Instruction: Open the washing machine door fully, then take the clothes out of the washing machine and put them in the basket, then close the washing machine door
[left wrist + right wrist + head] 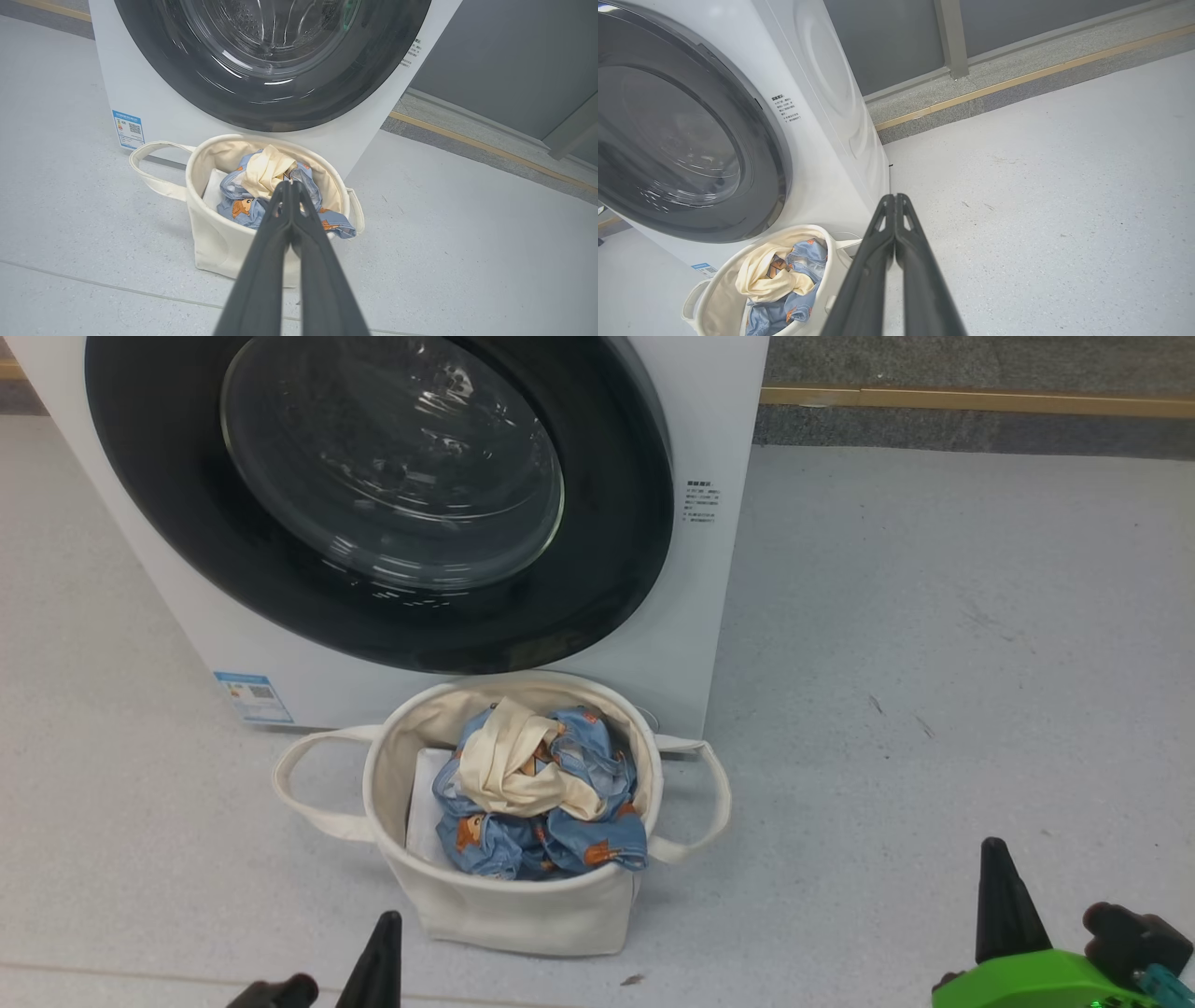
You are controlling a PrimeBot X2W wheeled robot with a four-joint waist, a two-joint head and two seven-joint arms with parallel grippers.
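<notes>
Washing machine door [177, 541] shut flush against the front of the washing machine [714, 616], with a glossy black ring round the bulging glass porthole. Small blue label [252, 697] low on the white front, toward the left in the head view.

Basket [523, 910] upright on the pale speckled floor [934, 663], just in front of the washer and below the lower edge of the door, with one looping handle out to each side. Clothes [546, 803] inside the basket, bunched in a heap: blue bear-print fabric round and under a twisted fold of cream cloth, with a blue corner hanging over the rim on the right in the left wrist view. Flat white sheet [425, 812] beside the heap, against the basket's left inner wall.

Left pincer [288, 186] closed tight, the two long dark fingers pressed together, with nothing between them. Low at the bottom edge of the head view, short of the basket's near wall and apart from it; pointed toward the heap in its own wrist view.

Right pincer [894, 199] likewise closed, tips together, holding nothing. At the lower right of the head view, well apart from the basket and over bare floor, with a bright green housing [1027, 980] at its base. Beyond it in the right wrist view, the washer's white side panel and a yellow strip [1017, 79] along the floor before a grey wall [887, 42]
</notes>
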